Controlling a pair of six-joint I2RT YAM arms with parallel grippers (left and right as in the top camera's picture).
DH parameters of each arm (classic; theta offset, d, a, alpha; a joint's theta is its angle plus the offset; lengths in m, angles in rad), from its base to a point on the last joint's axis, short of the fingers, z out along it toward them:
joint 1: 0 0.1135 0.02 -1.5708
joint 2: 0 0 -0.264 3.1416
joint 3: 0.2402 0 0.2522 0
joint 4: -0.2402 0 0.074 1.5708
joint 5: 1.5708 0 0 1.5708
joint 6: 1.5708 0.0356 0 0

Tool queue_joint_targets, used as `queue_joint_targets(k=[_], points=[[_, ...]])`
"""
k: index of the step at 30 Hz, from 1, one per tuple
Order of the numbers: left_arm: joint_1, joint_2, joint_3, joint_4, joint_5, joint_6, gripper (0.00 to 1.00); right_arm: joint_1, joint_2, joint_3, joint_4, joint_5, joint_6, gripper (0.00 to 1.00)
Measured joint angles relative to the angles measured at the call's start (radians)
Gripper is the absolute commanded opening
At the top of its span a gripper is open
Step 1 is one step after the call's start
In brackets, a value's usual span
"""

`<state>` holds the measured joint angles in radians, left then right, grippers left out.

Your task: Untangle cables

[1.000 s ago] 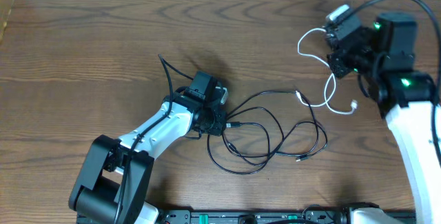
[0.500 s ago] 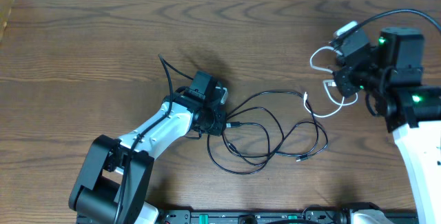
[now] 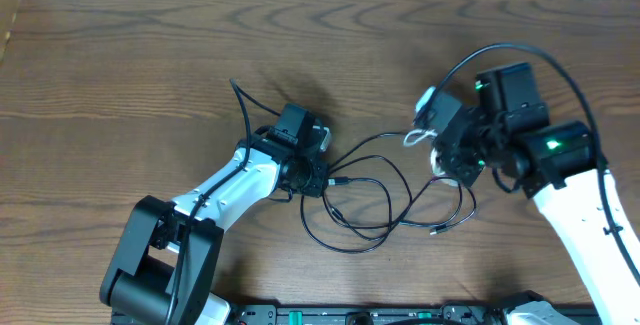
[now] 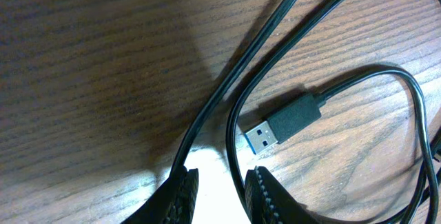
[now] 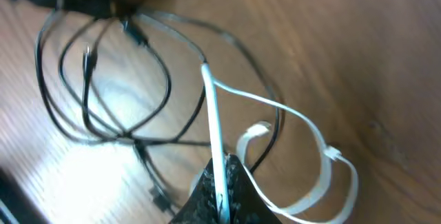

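From my remote station, looking straight down: my left arm (image 3: 235,190) reaches in from the lower left edge, its claw (image 3: 318,177) down on the left end of the black cables (image 3: 385,227), which sprawl in loose, crossing loops across the middle of the dark wood tabletop (image 3: 150,55). My right arm (image 3: 575,205), a green light lit on its housing, comes in from the lower right, its claw (image 3: 440,150) over the right side of the same tangle. A small curl of the white cable (image 3: 413,138) shows at that claw, just beside a black strand
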<state>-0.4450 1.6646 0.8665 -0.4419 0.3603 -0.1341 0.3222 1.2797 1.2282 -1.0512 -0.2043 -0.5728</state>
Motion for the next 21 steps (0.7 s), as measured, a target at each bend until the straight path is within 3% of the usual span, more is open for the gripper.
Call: queue_joint_targets(k=[9,17,21], points=[[0.000,0.000,0.000,0.000,0.000,0.000,0.29,0.037,0.000,0.000,0.094,0.588,0.114,0.01],[0.000,0.000,0.000,0.000,0.000,0.000,0.29,-0.039,0.000,0.000,0.114,0.764,0.230,0.01],[0.000,0.000,0.000,0.000,0.000,0.000,0.29,-0.129,0.000,0.000,0.170,0.900,0.363,0.01]])
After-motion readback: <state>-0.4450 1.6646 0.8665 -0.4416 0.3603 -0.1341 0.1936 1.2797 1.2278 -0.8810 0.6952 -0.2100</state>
